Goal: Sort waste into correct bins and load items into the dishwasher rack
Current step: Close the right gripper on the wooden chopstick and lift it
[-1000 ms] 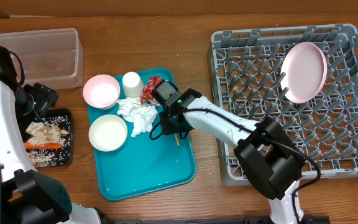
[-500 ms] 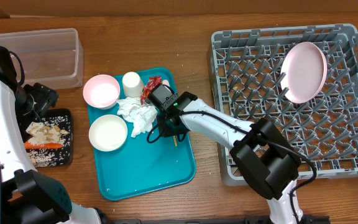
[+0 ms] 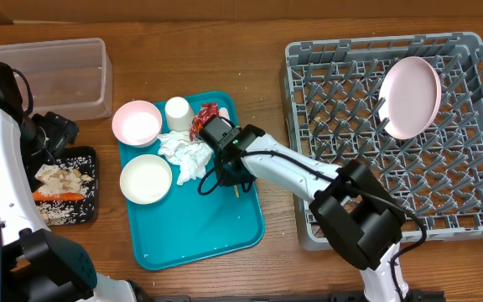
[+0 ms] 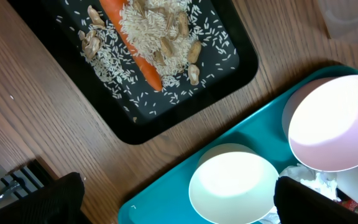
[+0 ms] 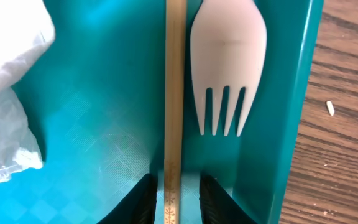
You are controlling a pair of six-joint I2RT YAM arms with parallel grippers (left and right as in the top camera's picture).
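Note:
My right gripper (image 5: 174, 194) is low over the teal tray (image 5: 92, 74), open, its jaws narrowly astride a thin wooden stick (image 5: 175, 93) with a small gap on each side. The cream fork (image 5: 229, 56) lies just right of the stick, tines toward the gripper. Crumpled napkins (image 3: 184, 153) and a red wrapper (image 3: 204, 113) sit beside a cup (image 3: 178, 112) and two bowls (image 3: 137, 122) (image 3: 146, 179). The pink plate (image 3: 410, 96) stands in the rack (image 3: 350, 84). My left gripper (image 4: 179, 205) hangs wide open, holding nothing, to the left of the teal tray.
The black tray (image 4: 229, 81) holds a carrot (image 4: 135, 43) and rice. A clear tub (image 3: 57, 75) stands at the back left. The teal tray's raised right rim (image 5: 303, 93) runs close beside the fork, with bare wood (image 5: 347, 124) beyond.
My right gripper's jaws have narrowed around the wooden stick, and the gripper has barely moved. The left arm has not moved.

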